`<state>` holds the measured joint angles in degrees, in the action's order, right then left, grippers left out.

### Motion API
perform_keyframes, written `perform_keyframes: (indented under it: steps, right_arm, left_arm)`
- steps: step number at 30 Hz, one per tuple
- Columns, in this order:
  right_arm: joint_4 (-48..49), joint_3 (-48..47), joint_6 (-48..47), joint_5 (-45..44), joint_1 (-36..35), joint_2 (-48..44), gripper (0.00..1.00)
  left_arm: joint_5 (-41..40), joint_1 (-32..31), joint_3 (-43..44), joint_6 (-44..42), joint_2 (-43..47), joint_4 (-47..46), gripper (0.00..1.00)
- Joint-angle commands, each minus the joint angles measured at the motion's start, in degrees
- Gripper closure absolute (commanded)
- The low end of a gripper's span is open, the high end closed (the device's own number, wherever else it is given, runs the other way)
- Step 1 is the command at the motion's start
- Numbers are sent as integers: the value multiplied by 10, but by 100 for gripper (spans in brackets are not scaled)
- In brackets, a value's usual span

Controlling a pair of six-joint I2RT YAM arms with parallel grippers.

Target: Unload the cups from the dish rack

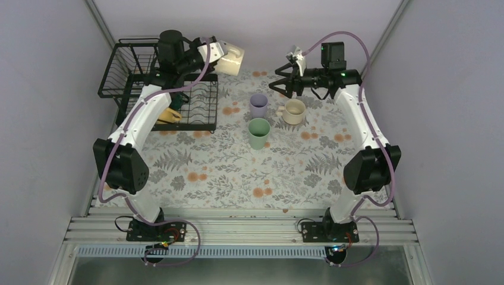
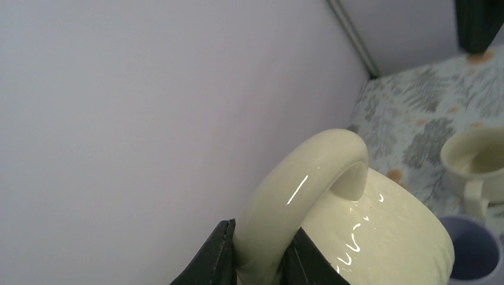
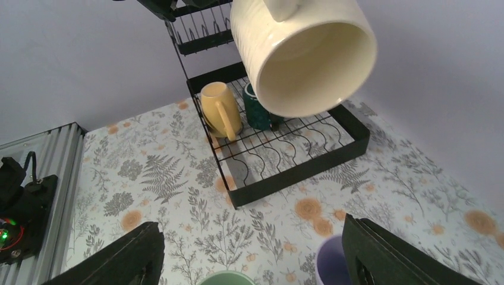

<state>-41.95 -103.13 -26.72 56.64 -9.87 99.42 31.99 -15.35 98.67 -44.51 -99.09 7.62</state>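
Left gripper point(image 2: 261, 264) is pinching the handle of a cream mug point(image 1: 232, 59), its jaws nearly closed around it. It is holding the mug in the air just past the far right corner of the dish rack point(image 1: 178, 127). From the right wrist view, the mug is hanging tipped over, its long axis close to level and its mouth facing the right arm. Right gripper point(image 1: 280, 82) is hovering with its jaws spread wide and nothing between them, across the table point(image 1: 208, 172) from that mug. A lavender cup point(image 1: 258, 105), a green cup point(image 1: 258, 132) and a second cream mug point(image 1: 294, 111) are standing together on the table, to the right of the held mug and nearer the arm bases. The left arm is probably about to hand the mug over to the right gripper. A yellow mug point(image 3: 220, 110) and a dark teal mug point(image 3: 257, 110) are sitting in the dish rack.
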Motion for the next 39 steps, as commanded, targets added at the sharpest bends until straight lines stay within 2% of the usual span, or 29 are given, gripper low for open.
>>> perform_keyframes:
  steps: [1, 16, 31, 35, 39]
  right_arm:
    - [42, -2, 10, 42, -20, 33, 22]
    - [110, -7, 32, 15, -79, 69, 19]
    - [153, -14, 48, -9, -85, 75, 21]
    - [149, -17, 41, -5, -87, 75, 31]
    - [143, -23, 36, -4, -89, 72, 53]
  left_arm:
    - [62, -9, -7, 77, 22, -120, 98]
    - [63, -37, -43, 129, 11, -189, 98]
    - [66, -56, -49, 184, 3, -222, 98]
    - [68, -56, -53, 200, 7, -231, 98]
    - [68, -56, -55, 201, 7, -231, 98]
